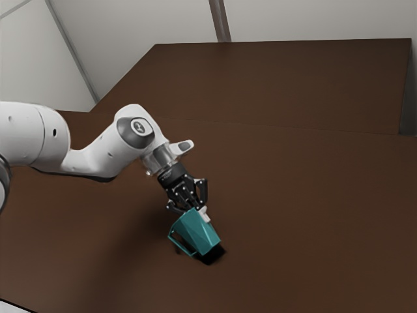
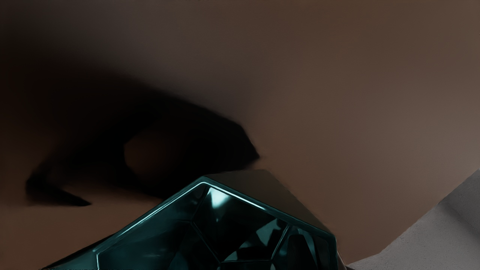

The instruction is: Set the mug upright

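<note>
Low in the exterior view, just left of centre, the teal mug leans on a slant over its black shadow, handle to the lower left and mouth tipped up toward the claw, which touches its upper end, though whether it's open or gripping I can't tell. Along the wrist view's bottom edge, the mug is glossy and faceted inside, with an angular rim. Behind lie the smooth white arm, matte brown worktop and, across the top, pale wall.
</note>
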Motion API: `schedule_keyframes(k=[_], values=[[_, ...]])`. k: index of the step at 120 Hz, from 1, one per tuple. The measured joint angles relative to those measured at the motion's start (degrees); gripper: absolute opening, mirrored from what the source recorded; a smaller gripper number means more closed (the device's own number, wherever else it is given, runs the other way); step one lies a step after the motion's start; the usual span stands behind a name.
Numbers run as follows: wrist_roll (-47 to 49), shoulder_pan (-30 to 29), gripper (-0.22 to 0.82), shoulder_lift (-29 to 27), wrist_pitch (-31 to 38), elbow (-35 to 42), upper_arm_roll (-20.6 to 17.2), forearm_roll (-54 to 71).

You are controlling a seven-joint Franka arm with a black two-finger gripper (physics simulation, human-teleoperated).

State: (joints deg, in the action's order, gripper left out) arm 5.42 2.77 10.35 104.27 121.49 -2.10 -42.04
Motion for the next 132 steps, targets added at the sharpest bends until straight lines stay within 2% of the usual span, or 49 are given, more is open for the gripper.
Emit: schedule_keyframes(k=[32,60,91,105,119,132], values=[[3.56,2.55,-0.18,-9.22,6.44,-0.09,-2.95,23.33],[6.32,5.43,-0.18,-10.20,13.24,0.00,-3.11,40.09],[6.59,7.79,-0.18,-8.07,18.88,0.00,-0.27,44.65],[5.94,4.30,-0.18,-7.80,20.14,0.14,2.09,45.02],[5.34,-0.73,-0.18,-7.25,20.88,0.25,2.59,44.87],[4.88,-0.76,-0.18,-6.44,21.38,0.26,2.65,44.65]])
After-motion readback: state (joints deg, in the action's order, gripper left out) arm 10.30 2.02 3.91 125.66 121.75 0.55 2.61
